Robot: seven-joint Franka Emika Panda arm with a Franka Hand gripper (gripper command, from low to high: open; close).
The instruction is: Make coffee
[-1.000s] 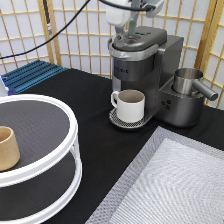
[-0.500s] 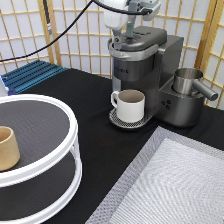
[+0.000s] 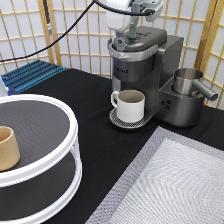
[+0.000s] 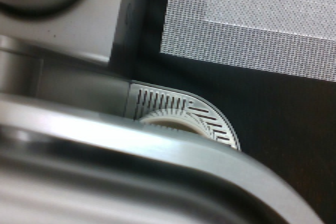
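My gripper (image 3: 131,31) hangs right over the top of the coffee machine (image 3: 150,75), at the exterior view's top. The fingers point down to the machine's lid (image 3: 142,39) and seem to touch it. I cannot tell whether they stand wide or narrow, nor whether they hold anything. The coffee pod shows in neither view, so I cannot say where it is.

Straight below my hand, under the brew head, a white handled mug (image 3: 130,105) stands upright on the round drip tray (image 3: 129,121). My wrist camera looks down past the machine's grey edge (image 4: 187,165) and catches the slotted drip tray (image 4: 187,112) with the mug's rim (image 4: 169,121) peeking out.

Beside the machine, toward the exterior view's right of my hand, a steel jug (image 3: 187,81) sits in its holder. Below that lies a grey woven mat (image 3: 175,185) on the black table (image 3: 95,135).

Well away from my hand, at the exterior view's lower left, a white two-tier round shelf (image 3: 37,145) carries a tan handleless cup (image 3: 9,148) on its upper level. A blue rack (image 3: 32,75) lies by the folding screen (image 3: 70,30) behind.
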